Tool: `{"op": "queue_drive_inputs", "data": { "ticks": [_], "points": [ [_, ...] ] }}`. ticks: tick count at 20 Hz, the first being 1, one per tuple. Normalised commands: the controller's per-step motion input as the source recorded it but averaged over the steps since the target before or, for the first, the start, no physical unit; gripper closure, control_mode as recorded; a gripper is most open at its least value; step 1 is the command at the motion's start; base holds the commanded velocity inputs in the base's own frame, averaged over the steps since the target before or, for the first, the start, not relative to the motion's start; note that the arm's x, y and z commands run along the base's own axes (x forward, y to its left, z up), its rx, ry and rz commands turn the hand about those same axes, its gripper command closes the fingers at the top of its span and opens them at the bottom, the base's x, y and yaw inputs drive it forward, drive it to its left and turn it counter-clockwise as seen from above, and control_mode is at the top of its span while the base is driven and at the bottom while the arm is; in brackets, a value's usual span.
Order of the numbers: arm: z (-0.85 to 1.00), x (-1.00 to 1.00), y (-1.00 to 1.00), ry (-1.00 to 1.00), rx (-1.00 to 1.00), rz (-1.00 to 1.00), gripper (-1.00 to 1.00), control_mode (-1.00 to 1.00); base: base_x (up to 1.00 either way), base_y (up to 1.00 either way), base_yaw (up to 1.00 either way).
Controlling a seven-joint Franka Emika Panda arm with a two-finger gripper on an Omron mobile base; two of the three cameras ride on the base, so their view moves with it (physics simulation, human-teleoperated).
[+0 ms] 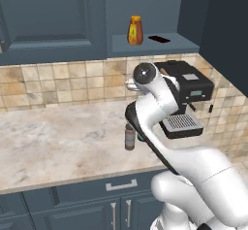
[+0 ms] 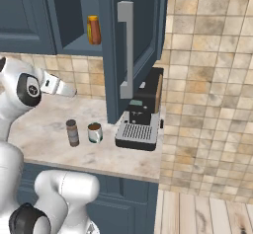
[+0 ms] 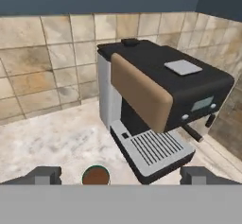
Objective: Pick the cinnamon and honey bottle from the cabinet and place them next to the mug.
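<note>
The mug (image 2: 95, 133) is seen on the marble tabletop (image 1: 58, 137), close to its front edge, and dark brown liquid is held in it; from the hand view its rim and brown contents (image 3: 96, 176) are seen from above. The cinnamon (image 2: 72, 132) is stood upright just beside the mug, on the side away from the coffee machine (image 2: 141, 119), apart from it by a narrow gap; a brown body and a grey cap are shown, and no writing can be read on it. In the left base view the jar (image 1: 130, 137) is partly covered by the arm.

The honey bottle (image 1: 135, 30) is kept upright in the open niche of the cabinet (image 1: 53, 15), on the shelf near its front edge; a reddish label is carried on its amber body, but the lettering is too small to be read. A flat dark object (image 1: 159, 39) is laid on the same shelf, close beside the bottle.

The claw (image 3: 120, 175) is held above the tabletop with its fingers spread wide and nothing between them.
</note>
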Motion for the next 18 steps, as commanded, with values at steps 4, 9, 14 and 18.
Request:
{"op": "queue_drive_inputs", "data": {
  "ticks": [4,9,14,18],
  "points": [
    [0.87,-0.40,-0.34,0.05,0.05,0.44,-1.00,-1.00,0.00,0.00,0.00],
    [0.77,-0.28,-0.31,0.09,0.01,0.37,-1.00,-1.00,0.00,0.00,0.00],
    [0.21,-0.04,-0.40,0.06,0.01,0.11,-1.00,-1.00,0.00,0.00,0.00],
    [0.00,0.00,-0.29,-0.09,0.03,0.01,-1.00,-1.00,0.00,0.00,0.00]
  ]
}}
